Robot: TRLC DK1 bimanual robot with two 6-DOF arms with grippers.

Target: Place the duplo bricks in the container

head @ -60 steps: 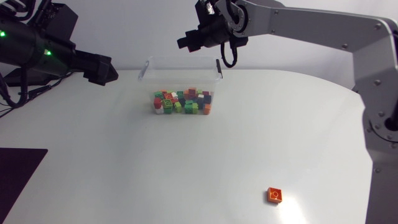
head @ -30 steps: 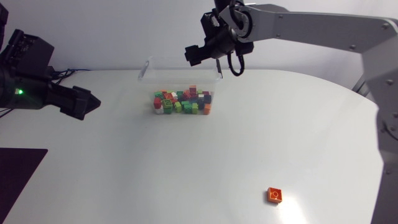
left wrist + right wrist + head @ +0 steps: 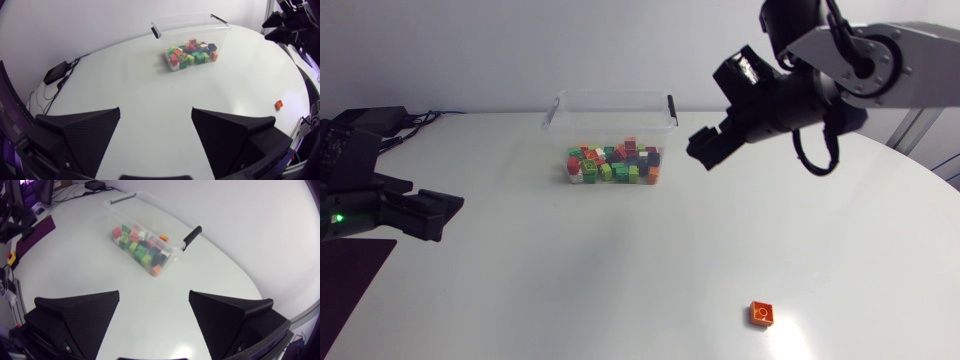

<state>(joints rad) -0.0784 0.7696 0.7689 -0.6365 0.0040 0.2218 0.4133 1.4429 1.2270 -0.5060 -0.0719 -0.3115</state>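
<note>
**Right gripper (image 3: pixel 698 150) empty, one loose brick to be fetched**

Fingers are held wide apart with nothing between them, just beside the clear container (image 3: pixel 610 98) of coloured bricks. One orange duplo brick (image 3: pixel 761 313) lies alone on the bench (image 3: pixel 620 270), well apart from the gripper, away from the container. It is best approached from above, fingers squared to two flat sides. It is small and square, with a pale ring on top.

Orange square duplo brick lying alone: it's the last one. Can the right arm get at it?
Likely yes: the right gripper is open and empty; only bare white table lies between it and the orange brick.
</note>
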